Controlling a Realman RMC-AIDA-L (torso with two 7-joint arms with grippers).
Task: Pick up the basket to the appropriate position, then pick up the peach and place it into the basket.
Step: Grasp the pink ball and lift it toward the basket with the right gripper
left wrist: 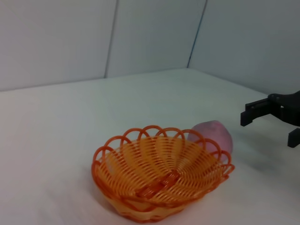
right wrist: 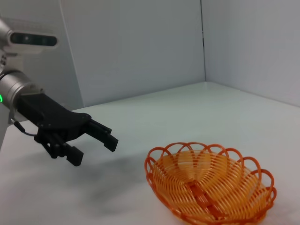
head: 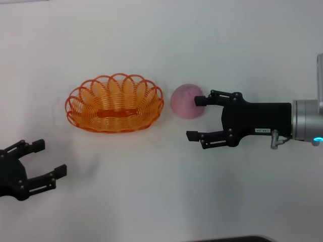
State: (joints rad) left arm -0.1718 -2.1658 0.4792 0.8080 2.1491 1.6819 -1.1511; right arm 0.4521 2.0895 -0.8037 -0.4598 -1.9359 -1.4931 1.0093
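Observation:
The orange wire basket [head: 114, 105] stands empty on the white table, left of centre. The pale pink peach [head: 184, 101] lies just to its right, close to the rim. My right gripper [head: 196, 118] is open to the right of the peach; its far fingertip [head: 200, 101] overlaps the peach's right edge, and I cannot tell whether it touches. My left gripper [head: 50, 159] is open and empty near the front left, apart from the basket. The left wrist view shows the basket [left wrist: 159, 173], the peach [left wrist: 216, 135] behind it and the right gripper [left wrist: 268, 129]. The right wrist view shows the basket [right wrist: 208, 185] and the left gripper [right wrist: 95, 151]; the peach is out of view there.
The white table [head: 161, 40] stretches around the objects. Pale walls [left wrist: 140, 33] meet in a corner behind it. A dark edge [head: 227, 239] shows at the table's front.

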